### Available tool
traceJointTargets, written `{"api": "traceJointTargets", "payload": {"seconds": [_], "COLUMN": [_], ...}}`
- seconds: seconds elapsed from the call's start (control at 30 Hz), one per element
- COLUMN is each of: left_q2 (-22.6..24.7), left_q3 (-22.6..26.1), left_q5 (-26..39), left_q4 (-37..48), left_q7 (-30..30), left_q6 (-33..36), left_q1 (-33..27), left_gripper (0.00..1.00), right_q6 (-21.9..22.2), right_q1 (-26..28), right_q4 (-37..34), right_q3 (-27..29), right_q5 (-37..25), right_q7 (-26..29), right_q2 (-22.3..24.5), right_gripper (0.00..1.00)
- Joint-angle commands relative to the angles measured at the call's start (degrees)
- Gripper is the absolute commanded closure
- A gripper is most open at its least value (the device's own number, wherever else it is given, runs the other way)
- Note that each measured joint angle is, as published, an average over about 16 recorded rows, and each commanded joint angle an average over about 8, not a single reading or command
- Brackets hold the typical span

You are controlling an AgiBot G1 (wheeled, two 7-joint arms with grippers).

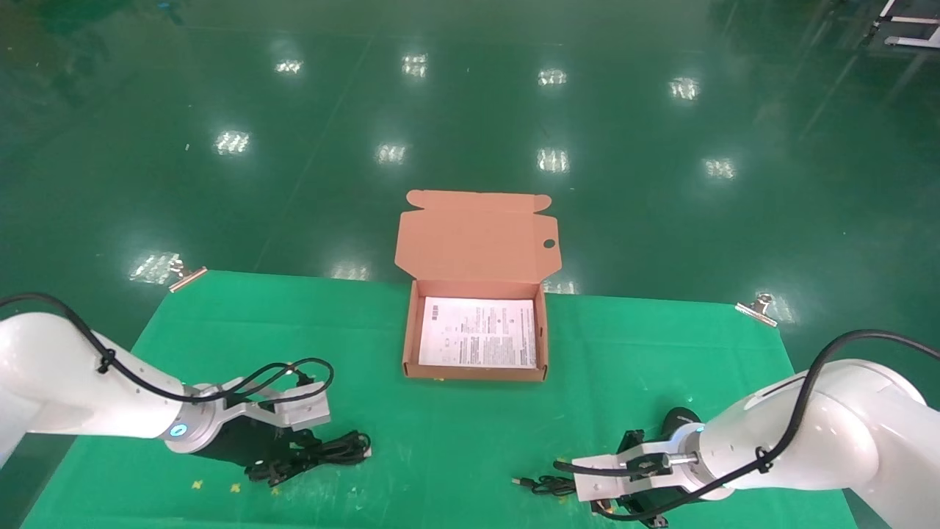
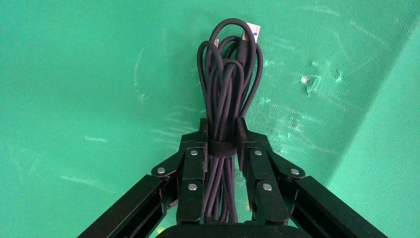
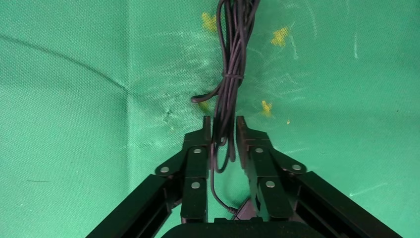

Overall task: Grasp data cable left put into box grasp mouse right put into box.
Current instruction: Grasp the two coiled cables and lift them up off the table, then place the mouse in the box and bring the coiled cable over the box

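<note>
The data cable (image 2: pixel 225 84), a long black looped bundle with a strap round its middle, lies on the green cloth at front left (image 1: pixel 334 448). My left gripper (image 2: pixel 223 124) is closing on it at the strap, low over the cloth (image 1: pixel 297 444). At front right the black mouse (image 1: pixel 681 417) sits just behind my right gripper (image 1: pixel 624 477), its front edge showing under the palm (image 3: pixel 245 214). The right gripper (image 3: pixel 224 121) is closing on the mouse's bundled cord (image 3: pixel 228 74), which trails leftward (image 1: pixel 547 485). The salmon box (image 1: pixel 476 373) stands open at the table's middle.
The box lid (image 1: pixel 477 235) stands upright at the far side, a white printed sheet (image 1: pixel 477 332) on the box floor. Metal clips (image 1: pixel 187 275) (image 1: pixel 756 307) hold the cloth at the far corners. Beyond the table edge is glossy green floor.
</note>
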Motion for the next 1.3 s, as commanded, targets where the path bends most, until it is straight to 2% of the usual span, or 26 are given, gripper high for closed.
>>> {"api": "traceJointTargets", "payload": {"seconds": [0.03,0.43,0.63,0.83,1.07,1.3], "left_q2": [-0.01,-0.10,-1.39,-2.90,-2.73,-0.46], "left_q3": [0.01,-0.02,-0.71,-1.11,-0.84,-0.21], "left_q5": [0.00,-0.04,-0.84,0.30,6.05,14.05], "left_q4": [-0.02,-0.15,-3.21,-11.74,-23.63,-29.38], "left_q7": [-0.01,0.03,1.39,1.14,-3.56,-10.15], "left_q6": [0.01,0.07,1.20,0.00,-6.80,-12.68], "left_q1": [0.01,-0.11,-2.38,-5.72,-7.63,-9.00], "left_gripper": [1.00,1.00,1.00,1.00,1.00,1.00], "right_q6": [-0.02,-0.23,-0.81,-0.24,5.11,12.71], "right_q1": [0.01,0.88,4.72,9.66,15.50,19.95], "right_q4": [0.02,0.69,8.02,15.63,14.87,6.37], "right_q3": [-0.01,0.32,2.58,5.43,8.26,9.73], "right_q5": [0.01,-0.17,-1.76,-6.13,-8.88,-8.22], "right_q7": [0.01,0.33,4.03,9.74,10.13,6.05], "right_q2": [0.01,0.74,5.68,8.56,3.72,-4.96], "right_gripper": [1.00,1.00,1.00,1.00,1.00,1.00]}}
